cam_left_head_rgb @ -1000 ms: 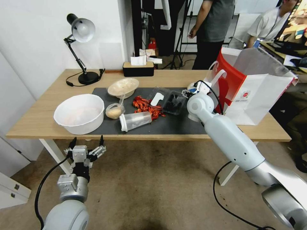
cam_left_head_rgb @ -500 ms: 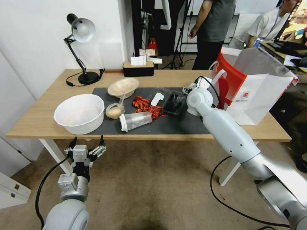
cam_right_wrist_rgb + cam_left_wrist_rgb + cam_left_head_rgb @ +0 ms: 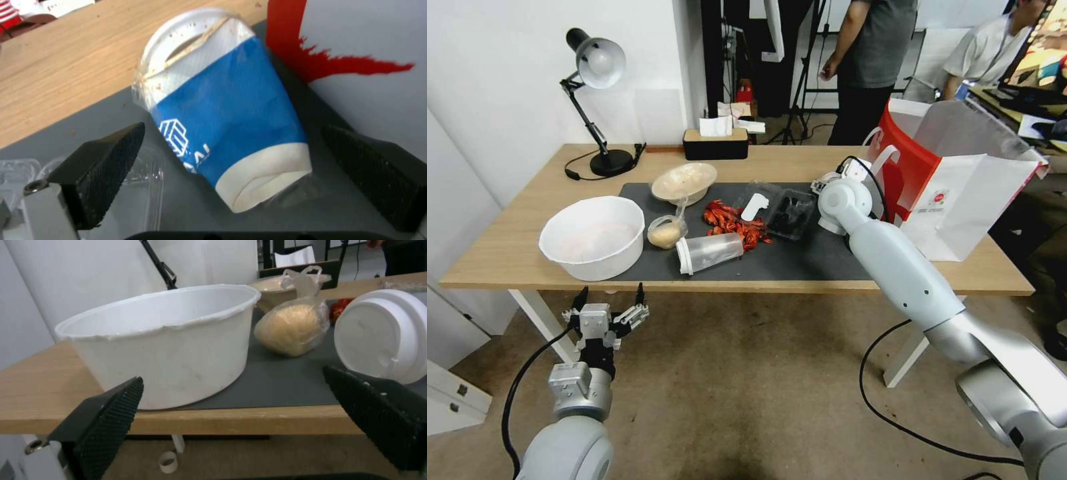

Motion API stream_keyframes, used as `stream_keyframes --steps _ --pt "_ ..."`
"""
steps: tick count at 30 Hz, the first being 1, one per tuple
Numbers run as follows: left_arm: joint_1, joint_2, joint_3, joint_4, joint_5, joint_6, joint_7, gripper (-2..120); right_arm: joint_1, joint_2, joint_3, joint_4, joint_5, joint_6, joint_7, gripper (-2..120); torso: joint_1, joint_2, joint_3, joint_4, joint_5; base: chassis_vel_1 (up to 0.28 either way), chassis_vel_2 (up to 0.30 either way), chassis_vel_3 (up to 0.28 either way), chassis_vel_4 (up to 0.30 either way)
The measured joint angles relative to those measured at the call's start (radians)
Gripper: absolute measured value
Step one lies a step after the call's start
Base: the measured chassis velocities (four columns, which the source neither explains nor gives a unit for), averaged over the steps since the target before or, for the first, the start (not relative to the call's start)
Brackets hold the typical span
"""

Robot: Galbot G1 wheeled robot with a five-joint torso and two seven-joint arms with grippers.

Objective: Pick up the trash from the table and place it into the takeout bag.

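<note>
A long light-wood tabletop (image 3: pixel 514 247) carries a dark grey mat (image 3: pixel 800 263) strewn with meal leftovers. At its right end stands the takeout bag (image 3: pixel 960 200), red on one face and white on another, mouth open, white loop handles toward the mat. The robot's right arm reaches across the front edge to the mat's right end, just beside the bag. Its right pincer (image 3: pixel 231 173) hangs spread wide over the blue-and-white paper cup (image 3: pixel 227 110), which lies on its side on the mat with its lid end toward the bare wood and the bag's red-and-white wall close by; the black pads flank the cup without touching it. The left pincer (image 3: pixel 608 312) waits in front of the tabletop's front edge, likewise wide open and empty, facing the big white bowl (image 3: pixel 594 237) at the mat's left end. Behind the bowl sits a shallow beige bowl (image 3: pixel 684 181). A clear tumbler (image 3: pixel 710 252) lies on its side near the front edge, beside a scatter of red scraps (image 3: pixel 734 223) and a clear tray (image 3: pixel 780 210). A small bagged lump of beige food (image 3: pixel 666 232) rests between the white bowl and the tumbler
</note>
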Motion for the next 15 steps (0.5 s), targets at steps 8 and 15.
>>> stream_keyframes --steps 8,15 --pt "0.004 -0.002 0.0 -0.001 0.001 0.0 0.0 100 0.005 0.015 0.019 -0.02 0.022 0.001 0.005 100 0.0 0.0 0.0 0.0 -0.0001 0.0 0.0 0.0 0.0" --pt "0.009 -0.004 0.0 -0.002 0.003 0.0 0.0 100 0.018 0.021 0.04 -0.037 0.048 0.006 0.016 100 0.0 0.0 0.0 0.0 0.0 0.0 0.0 0.0 0.0"
